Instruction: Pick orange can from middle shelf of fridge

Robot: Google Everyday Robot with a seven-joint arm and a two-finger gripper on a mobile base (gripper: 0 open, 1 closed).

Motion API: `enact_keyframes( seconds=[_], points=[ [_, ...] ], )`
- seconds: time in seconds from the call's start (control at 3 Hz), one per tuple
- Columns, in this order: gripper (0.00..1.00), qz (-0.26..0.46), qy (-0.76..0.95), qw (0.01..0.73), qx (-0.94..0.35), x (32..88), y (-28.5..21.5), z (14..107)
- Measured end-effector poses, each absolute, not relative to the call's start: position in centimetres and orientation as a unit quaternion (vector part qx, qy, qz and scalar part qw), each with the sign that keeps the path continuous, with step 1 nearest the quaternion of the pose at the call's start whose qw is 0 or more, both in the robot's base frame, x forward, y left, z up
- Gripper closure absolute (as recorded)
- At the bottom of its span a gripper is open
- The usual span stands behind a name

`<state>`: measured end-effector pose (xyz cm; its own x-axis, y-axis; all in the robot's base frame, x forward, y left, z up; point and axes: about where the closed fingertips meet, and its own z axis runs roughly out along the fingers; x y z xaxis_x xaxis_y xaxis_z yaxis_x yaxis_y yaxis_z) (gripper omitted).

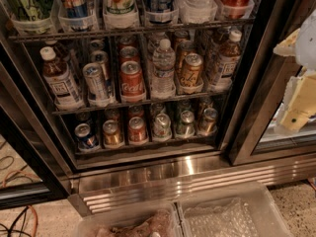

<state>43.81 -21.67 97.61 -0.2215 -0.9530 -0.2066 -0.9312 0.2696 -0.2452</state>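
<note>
The fridge [197, 174] stands open with dark wire racks and a shiny ribbed steel base. On the middle shelf [138, 101] the orange can [190, 69] stands upright, amber with pale script and a silver top. It is right of a clear water bottle [162, 68] and left of a white-capped brown tea bottle [224, 58]. My gripper [298, 95] is pale white and cream, at the right edge of the camera view. It is in front of the right door frame, well to the right of the can and apart from it, holding nothing I can see.
On the same shelf stand a red cola can [132, 80], a slim silver can [96, 82] and another tea bottle [58, 78]. Small cans [138, 130] fill the rack below. The black door frame [256, 83] runs between gripper and shelf. Clear plastic bins [227, 211] sit on the floor.
</note>
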Motion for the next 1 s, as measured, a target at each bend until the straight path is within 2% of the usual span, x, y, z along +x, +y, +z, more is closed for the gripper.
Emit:
enact_keyframes(
  seconds=[0.33,1.0],
  points=[
    [0.00,-0.036,0.780,0.161,-0.604,43.8,-21.4,97.1],
    [0.00,0.060,0.781,0.185,-0.594,44.0,-17.4,89.0]
  ],
)
